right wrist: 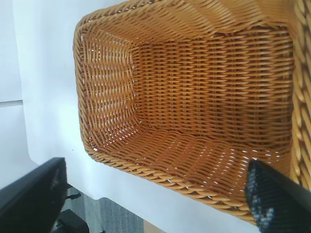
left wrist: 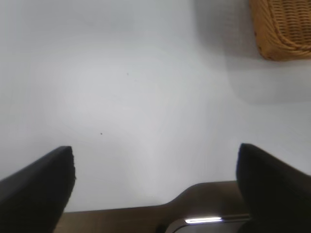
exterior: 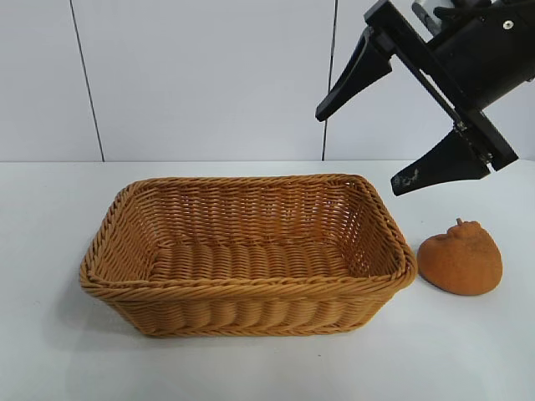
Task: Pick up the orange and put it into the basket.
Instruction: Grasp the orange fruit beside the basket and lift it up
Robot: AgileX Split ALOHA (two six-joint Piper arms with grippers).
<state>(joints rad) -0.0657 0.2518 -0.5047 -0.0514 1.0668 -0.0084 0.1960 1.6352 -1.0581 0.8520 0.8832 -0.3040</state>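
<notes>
The burnt-orange, lumpy orange lies on the white table just right of the basket, close to its right rim. The tan wicker basket is empty, and its inside fills the right wrist view. My right gripper hangs open in the air above the basket's far right corner, up and left of the orange, holding nothing. In its own view it stands as my right gripper. My left gripper is open over bare table, with only a corner of the basket in its view.
A white panelled wall rises behind the table. The table's edge and the floor below show in the right wrist view. White tabletop lies left of the basket and in front of it.
</notes>
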